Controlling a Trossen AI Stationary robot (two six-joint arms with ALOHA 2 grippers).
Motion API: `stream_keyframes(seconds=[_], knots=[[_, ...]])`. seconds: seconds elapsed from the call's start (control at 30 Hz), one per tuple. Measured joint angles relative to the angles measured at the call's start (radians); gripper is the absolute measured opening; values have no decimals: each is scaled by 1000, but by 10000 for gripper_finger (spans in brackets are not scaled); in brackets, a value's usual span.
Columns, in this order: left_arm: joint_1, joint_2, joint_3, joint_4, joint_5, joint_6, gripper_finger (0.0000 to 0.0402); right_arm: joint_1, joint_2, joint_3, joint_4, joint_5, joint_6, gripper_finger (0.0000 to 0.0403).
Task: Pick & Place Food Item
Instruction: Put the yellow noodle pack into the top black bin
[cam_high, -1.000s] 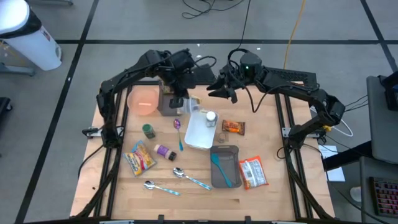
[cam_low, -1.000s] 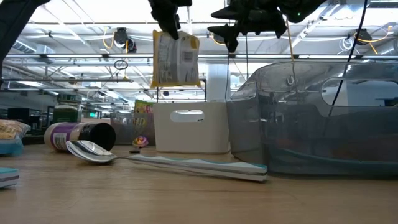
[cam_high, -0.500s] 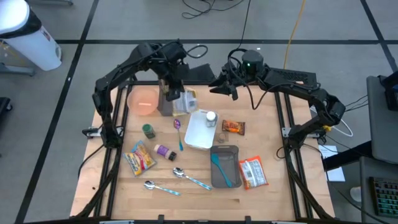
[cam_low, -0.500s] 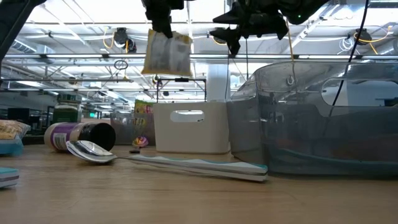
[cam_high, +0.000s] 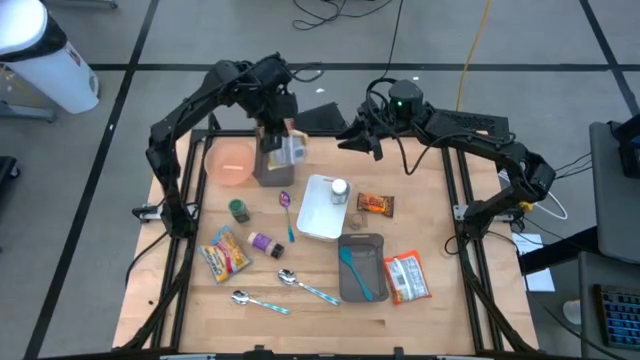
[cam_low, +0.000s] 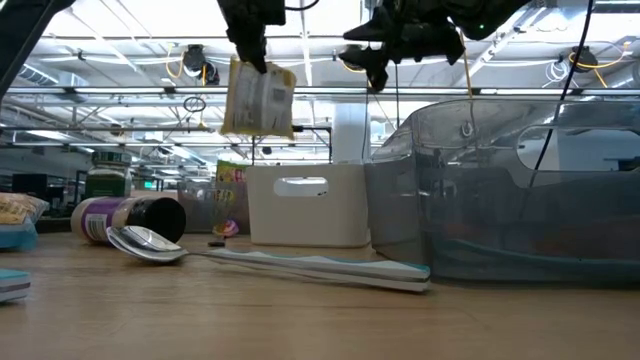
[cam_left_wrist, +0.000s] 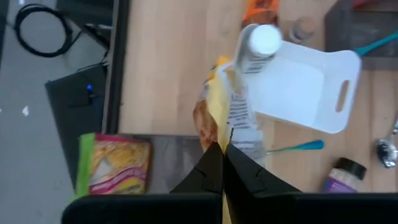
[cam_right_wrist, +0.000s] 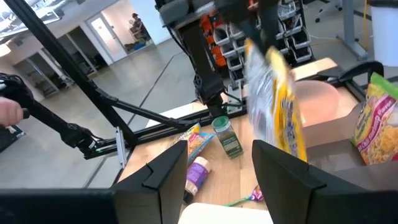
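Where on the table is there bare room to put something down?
Bare wood: the near left corner below the spoons, the near right corner beside the red packet, the far right edge beyond the candy bar. Crowded: around the white tray.

left gripper (cam_high: 281, 133) clamped shut, right gripper (cam_high: 350, 143) parted.

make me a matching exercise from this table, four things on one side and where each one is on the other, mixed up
Things:
1. snack bag
2. teal spatula
3. white-capped bottle
4. green-lidded jar

Places:
A. lying in the grey tray
B. standing on the bare table, just in front of the pink bowl
C. hanging in the air from the shut left claw
D. on the white tray, at the edge nearer the right arm

Pairs: 1-C, 2-A, 3-D, 4-B
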Motion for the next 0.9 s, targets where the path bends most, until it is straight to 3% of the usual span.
stream_keyframes(seconds=[0.43, 0.57, 0.9], knots=[[224, -71, 0, 0, 58, 37, 0, 0, 0, 0, -17, 3, 4, 169], [242, -75, -20, 0, 61, 91, 0, 0, 0, 0, -17, 16, 4, 168], [295, -74, -209, 26, 75, 204, 0, 3, 0, 0, -13, 59, 30, 164]])
